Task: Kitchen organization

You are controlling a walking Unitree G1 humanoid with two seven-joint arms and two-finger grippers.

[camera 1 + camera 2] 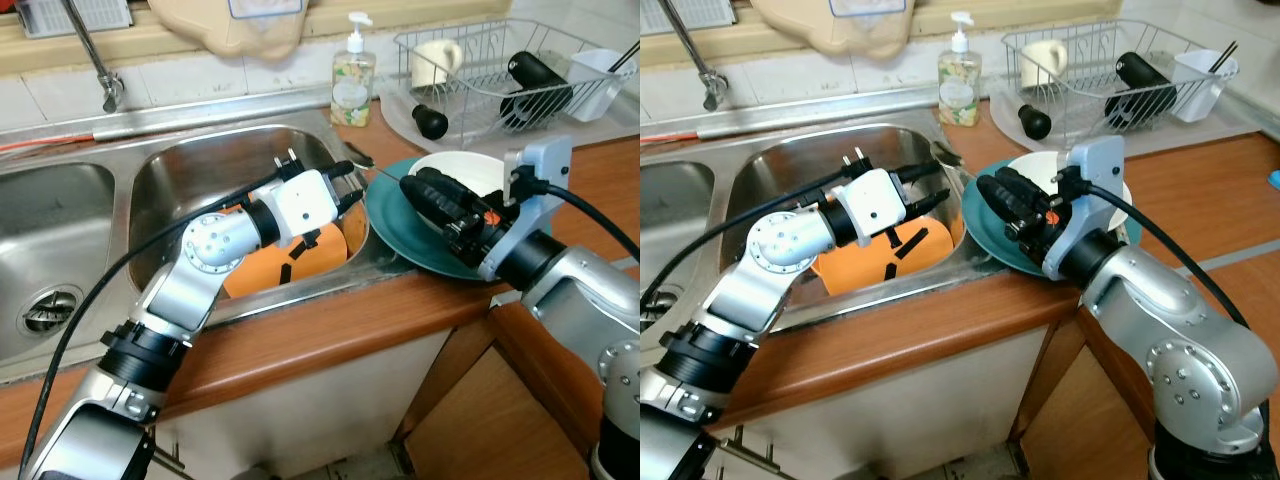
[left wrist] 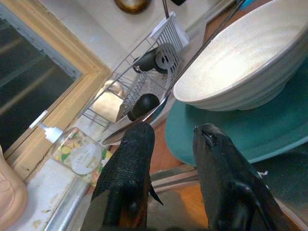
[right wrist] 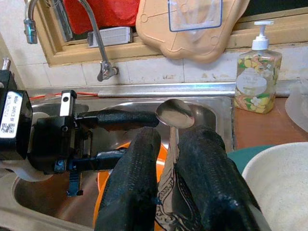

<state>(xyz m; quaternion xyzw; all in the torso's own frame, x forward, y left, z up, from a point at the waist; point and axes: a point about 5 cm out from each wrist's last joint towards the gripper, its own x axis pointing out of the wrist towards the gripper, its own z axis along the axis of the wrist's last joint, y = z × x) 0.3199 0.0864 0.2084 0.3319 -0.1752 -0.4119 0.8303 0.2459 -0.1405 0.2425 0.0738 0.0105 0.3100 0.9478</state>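
A steel double sink (image 1: 150, 170) is taking up the left of the scene, and an orange plate (image 1: 300, 262) with black marks is lying tilted in its right basin. The left hand (image 1: 352, 187) is reaching over that basin toward the sink's right rim, its 2 black fingers (image 2: 126, 173) standing apart and gripping nothing, just beside the edge of a teal plate (image 1: 390, 225). That teal plate is resting half on the sink's rim and half on the wooden tabletop (image 1: 600, 180), and a white speckled bowl (image 1: 455, 168) with ribbed sides is sitting on it. The right hand (image 3: 166, 168) is hovering over the bowl and teal plate, its 2 fingers pinched around the handle of a metal spoon (image 3: 174, 115). The spoon is thin, shiny and silver, with an oval bowl, and its bowl end is pointing out past the fingertips toward the sink and the left hand. Behind, a soap dispenser (image 1: 353, 75) with a floral label is standing at the back of the tabletop, and to its right a wire dish rack (image 1: 500, 70) is holding a cream mug, a black bottle and a white container.
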